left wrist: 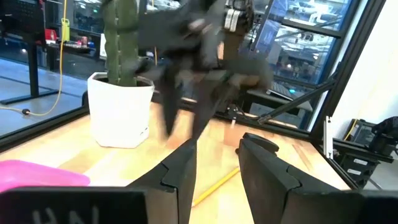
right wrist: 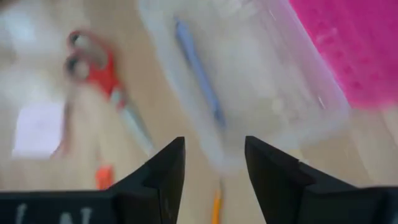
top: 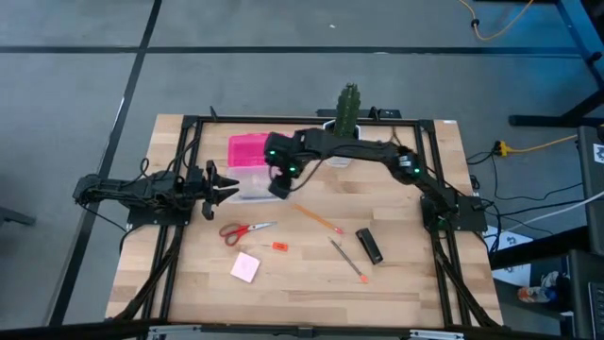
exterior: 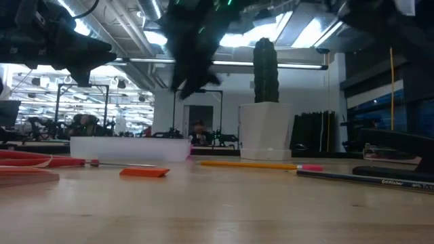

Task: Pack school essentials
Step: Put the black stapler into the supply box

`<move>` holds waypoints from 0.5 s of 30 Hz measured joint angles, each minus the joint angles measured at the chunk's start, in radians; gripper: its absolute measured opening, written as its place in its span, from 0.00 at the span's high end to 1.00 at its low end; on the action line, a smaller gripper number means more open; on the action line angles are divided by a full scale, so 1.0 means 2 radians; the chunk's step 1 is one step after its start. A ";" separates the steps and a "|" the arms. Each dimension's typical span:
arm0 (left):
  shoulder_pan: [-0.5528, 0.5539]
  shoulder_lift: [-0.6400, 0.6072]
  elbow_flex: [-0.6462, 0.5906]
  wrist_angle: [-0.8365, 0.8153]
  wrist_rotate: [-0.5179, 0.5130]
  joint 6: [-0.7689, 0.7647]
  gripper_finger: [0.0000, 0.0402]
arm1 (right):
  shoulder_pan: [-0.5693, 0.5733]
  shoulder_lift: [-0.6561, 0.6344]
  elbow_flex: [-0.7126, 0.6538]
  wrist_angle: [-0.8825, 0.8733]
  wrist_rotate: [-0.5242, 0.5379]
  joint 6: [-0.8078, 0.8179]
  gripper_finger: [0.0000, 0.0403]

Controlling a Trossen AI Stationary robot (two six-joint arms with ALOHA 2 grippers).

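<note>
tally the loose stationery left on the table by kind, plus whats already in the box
scissors: 1
pink pad: 1
orange pencil: 1
pen on table: 1
black block: 1
orange-red piece: 1
pen in clear box: 1
total: 7

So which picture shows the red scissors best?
The high view: the scissors lie whole on the table. The right wrist view shows them blurred, the low view only a red edge, and the left wrist view shows nothing.
</note>
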 joint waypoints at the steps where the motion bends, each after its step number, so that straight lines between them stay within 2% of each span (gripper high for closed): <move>1: 0.000 0.000 0.000 0.000 0.000 0.000 0.72 | 0.003 -0.016 -0.001 -0.027 -0.001 -0.003 0.59; 6: 0.000 0.000 0.000 0.000 0.000 0.000 0.72 | 0.022 -0.086 -0.001 -0.136 0.001 -0.003 0.60; 10: 0.000 0.000 0.000 0.000 0.000 0.000 0.72 | 0.049 -0.131 -0.016 -0.218 0.051 0.028 0.60; 15: 0.000 0.001 0.000 0.000 -0.002 0.000 0.72 | 0.088 -0.237 -0.111 -0.206 0.068 0.095 0.60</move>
